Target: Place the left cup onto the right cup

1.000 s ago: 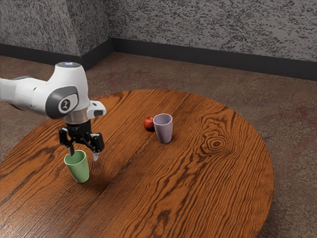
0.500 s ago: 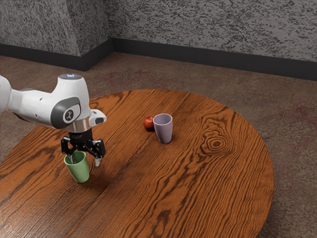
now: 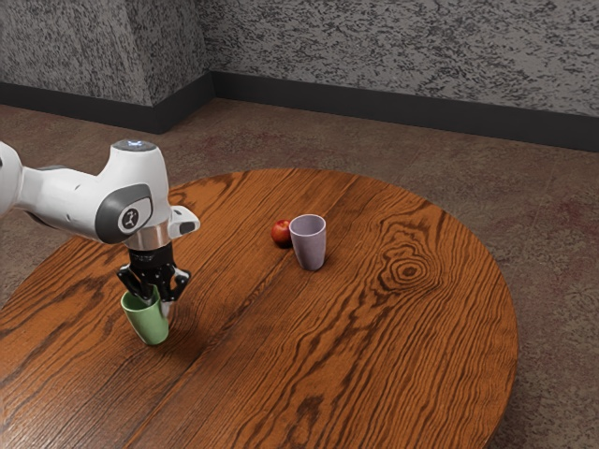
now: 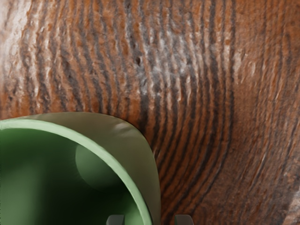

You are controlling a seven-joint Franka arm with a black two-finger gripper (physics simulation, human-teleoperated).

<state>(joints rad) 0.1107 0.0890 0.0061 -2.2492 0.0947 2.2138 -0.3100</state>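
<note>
Your black two-finger gripper (image 3: 154, 297) is clamped on the rim wall of the pale green plastic cup (image 3: 147, 321), one finger inside and one outside. That cup stands upright at 8 o'clock on the round wooden table (image 3: 374, 355). The lilac plastic cup (image 3: 308, 242) stands upright, well apart, near the table's centre. A small red apple (image 3: 281, 233) sits just beside it at its 10 o'clock. The mark on the white arm (image 3: 65, 192) is too small to read.
</note>
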